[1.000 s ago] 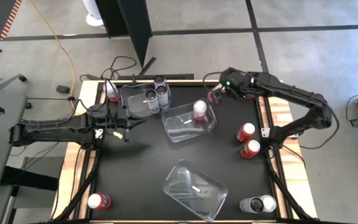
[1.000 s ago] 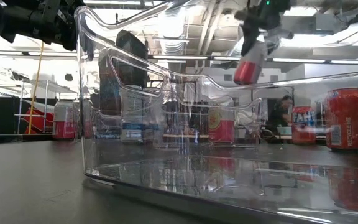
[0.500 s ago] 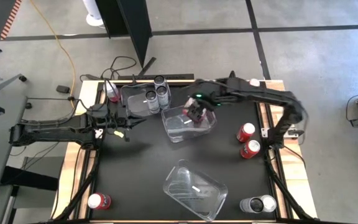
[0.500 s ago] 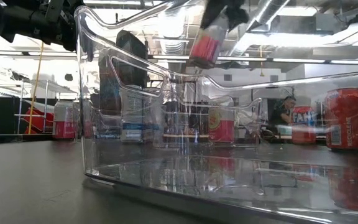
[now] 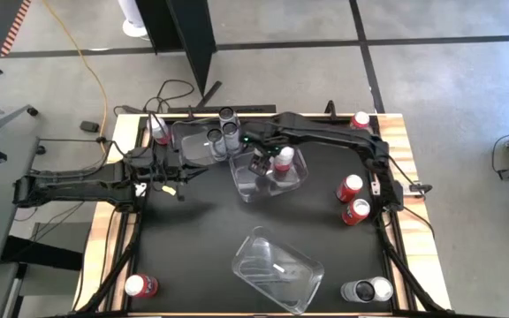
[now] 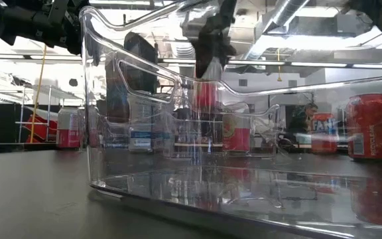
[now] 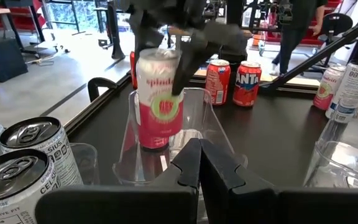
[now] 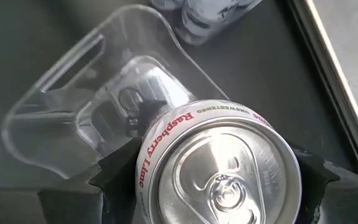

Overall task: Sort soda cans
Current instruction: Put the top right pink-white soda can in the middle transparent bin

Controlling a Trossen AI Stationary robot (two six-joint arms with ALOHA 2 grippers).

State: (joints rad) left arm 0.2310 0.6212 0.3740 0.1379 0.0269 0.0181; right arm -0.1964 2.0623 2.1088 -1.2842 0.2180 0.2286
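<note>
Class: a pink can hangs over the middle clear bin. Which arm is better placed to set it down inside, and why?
The right. Its gripper is shut on the pink can, above the middle bin. The left gripper is shut and empty, beside the grey-can bin.

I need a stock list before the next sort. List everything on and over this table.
clear bins: three, clear plastic; far left, centre, near edge.
grey cans: three, grey with silver tops; in the far-left bin.
standing can: one, red and white; in the centre bin.
held can: one, red and white; over the centre bin.
loose red cans: five, red; two by the right edge, one at the far right corner, one at the near left corner, one beside the far-left bin.
other cans: two, one silver and dark, one pink and white; near right corner.
left gripper: one, dark; shut, empty, left of the bins.
right gripper: one, dark; shut on the held can.
</note>
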